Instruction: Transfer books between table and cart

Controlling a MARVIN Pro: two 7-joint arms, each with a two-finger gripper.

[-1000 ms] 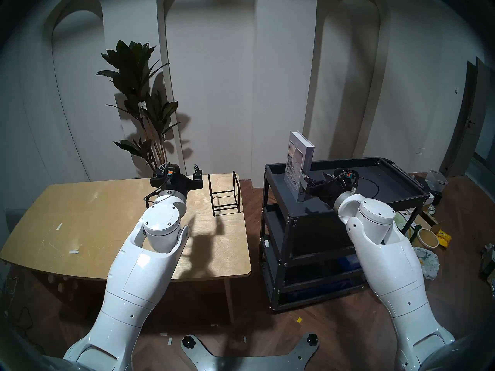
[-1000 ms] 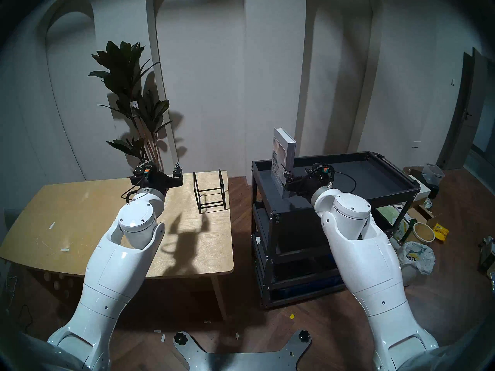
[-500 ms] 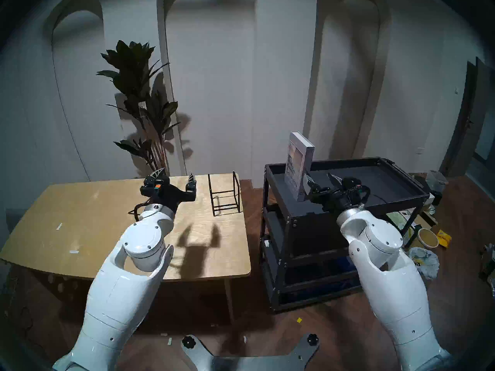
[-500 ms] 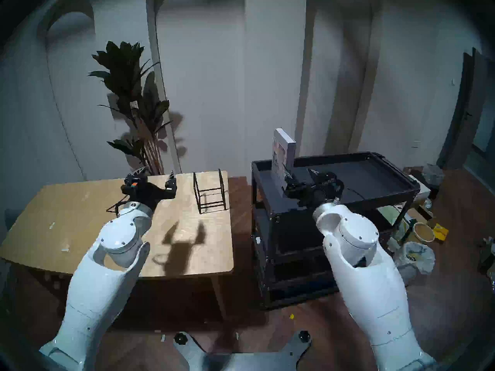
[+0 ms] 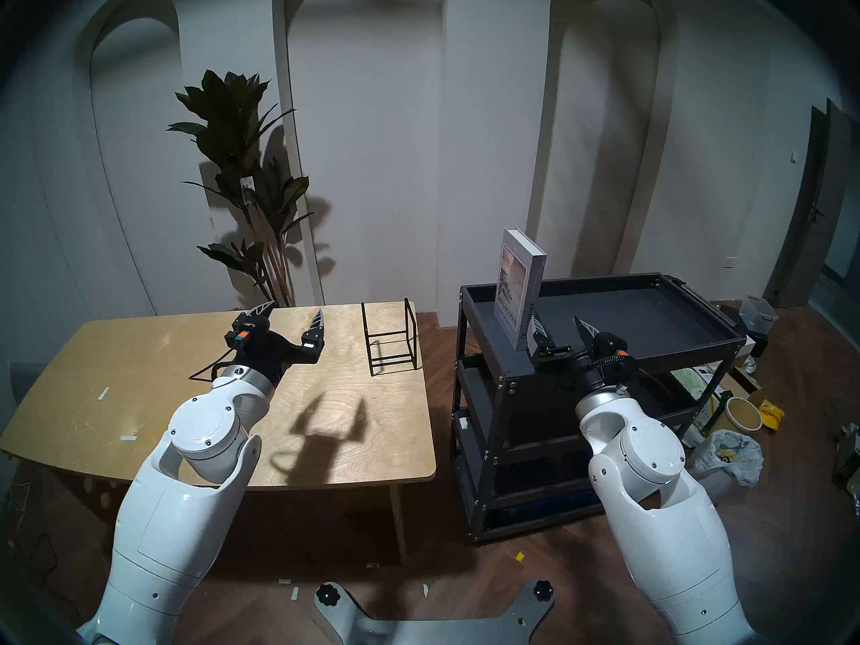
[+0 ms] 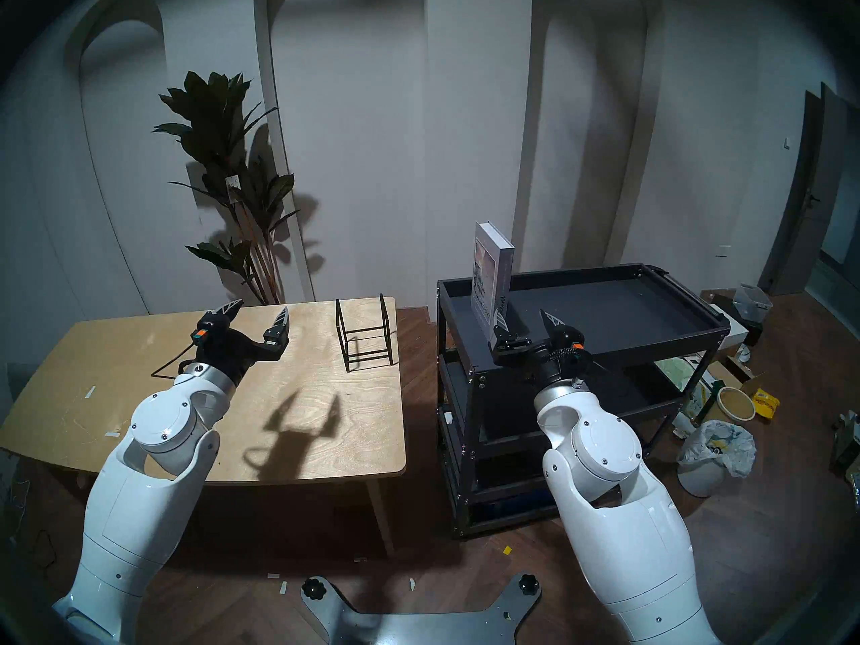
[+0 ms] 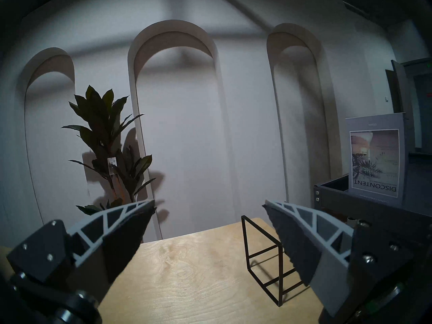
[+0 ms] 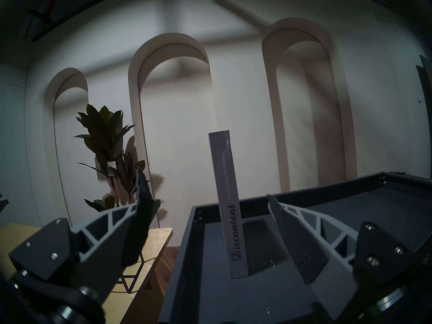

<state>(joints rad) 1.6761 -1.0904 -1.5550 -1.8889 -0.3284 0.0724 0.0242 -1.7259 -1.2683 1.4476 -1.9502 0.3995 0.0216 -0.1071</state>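
Observation:
The lavender-grey book [image 5: 519, 285] stands upright and free on the black cart's top tray [image 5: 688, 346], at its left front, with its spine toward me. It also shows in the right wrist view [image 8: 230, 204] and the left wrist view [image 7: 376, 162]. My right gripper [image 5: 557, 325] is open and empty, just in front of the spine and not touching it. My left gripper [image 5: 295, 309] is open and empty above the far middle of the plywood table [image 5: 139, 374].
A small black wire rack [image 5: 391, 337] stands on the table's far right corner. A tall plant [image 5: 242, 164] stands behind the table. Bags, a bowl and boxes [image 5: 744, 411] lie on the floor right of the cart. A floor gap separates table and cart.
My right gripper has let go of the book, opened and drawn back toward me; the book stays standing. My left arm has also drawn back and to the left, still open.

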